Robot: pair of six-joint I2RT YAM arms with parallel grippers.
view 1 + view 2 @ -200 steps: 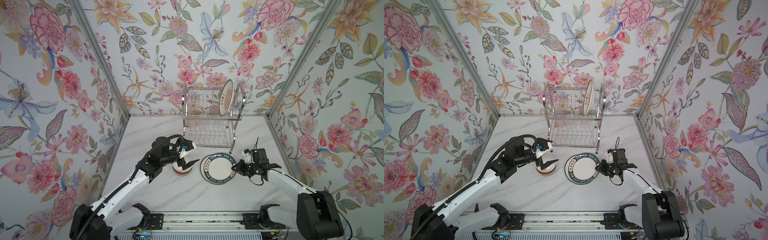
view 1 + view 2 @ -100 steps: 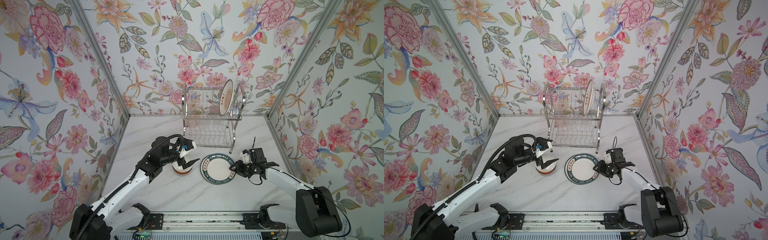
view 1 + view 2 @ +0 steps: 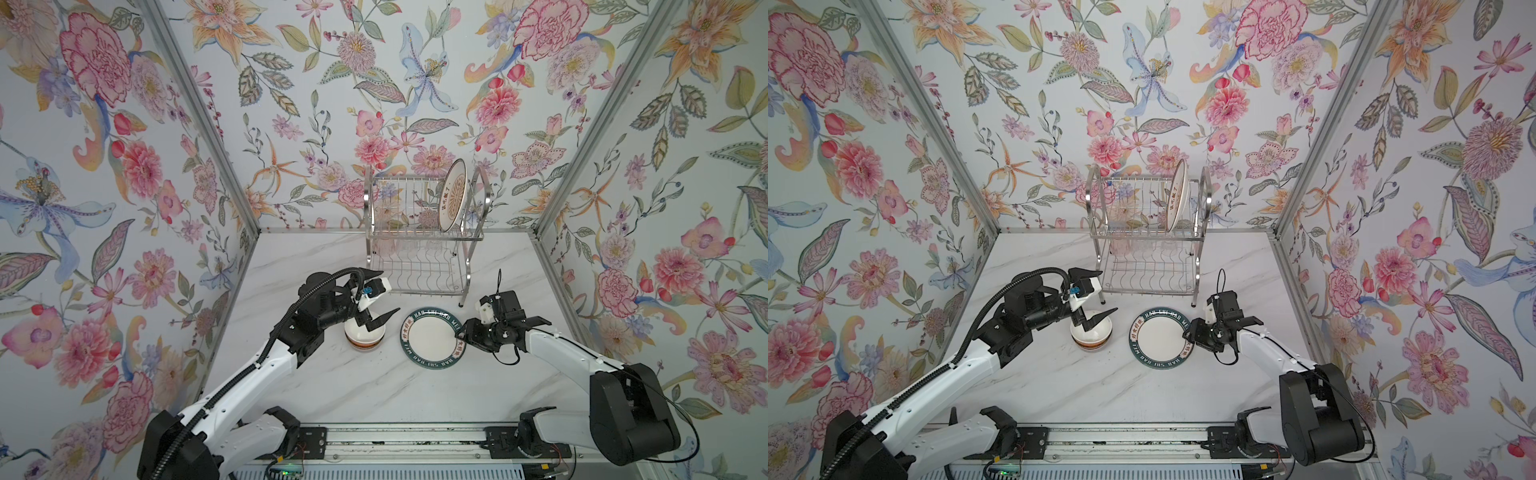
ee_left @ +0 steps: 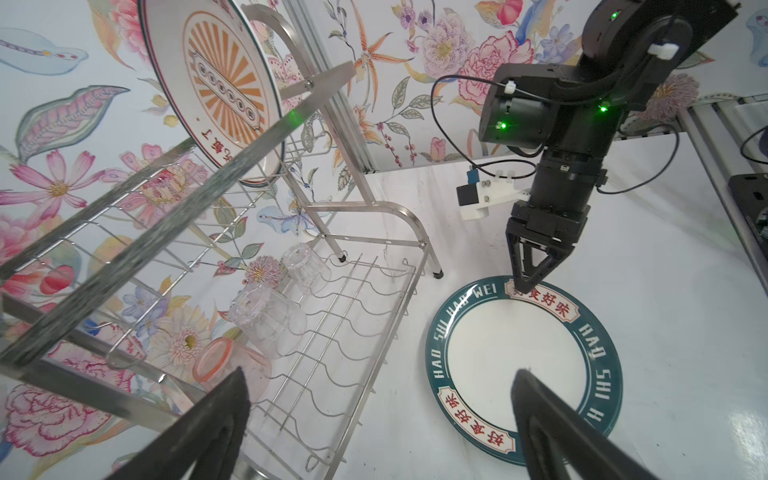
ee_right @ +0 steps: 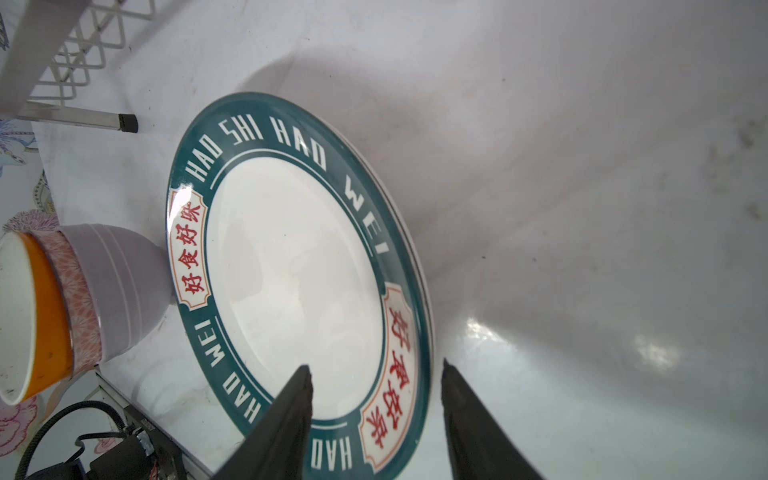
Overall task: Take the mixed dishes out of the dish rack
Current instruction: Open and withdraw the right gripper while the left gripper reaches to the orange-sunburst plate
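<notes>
1. Starting on the left: the left tool (image 3: 390,291) hovers high above the bowl stack (image 3: 363,338) on the desk (image 3: 353,395). It's spread wide with nothing in it.
2. The top views only give you the stack's white mouth and orange-brown bands below it. The right wrist view sorts it out: orange bowl (image 5: 45,311) inside, pink-patterned bowl (image 5: 79,299) around it, grey-white bowl (image 5: 124,282) outermost.
3. Just right of the stack, the green plate (image 3: 432,338) lies flat on the desk in front of the rack (image 3: 419,272).
4. From the left wrist, the right tool (image 4: 524,287) looks nearly pinched at the plate's rim. The right wrist view shows it partly parted and straddling that rim, one finger over the white centre and one outside, gripping nothing.
5. Only the left wrist view makes out the three tumblers (image 4: 266,320), in a row on the rack's lower tier. The sunburst plate (image 3: 453,195) stands on edge at the upper tier's right end.
6. Poses: the left arm is bent at the elbow, with its tool pointing right. The right arm reaches in low, with its tool tipped down at the rim.
</notes>
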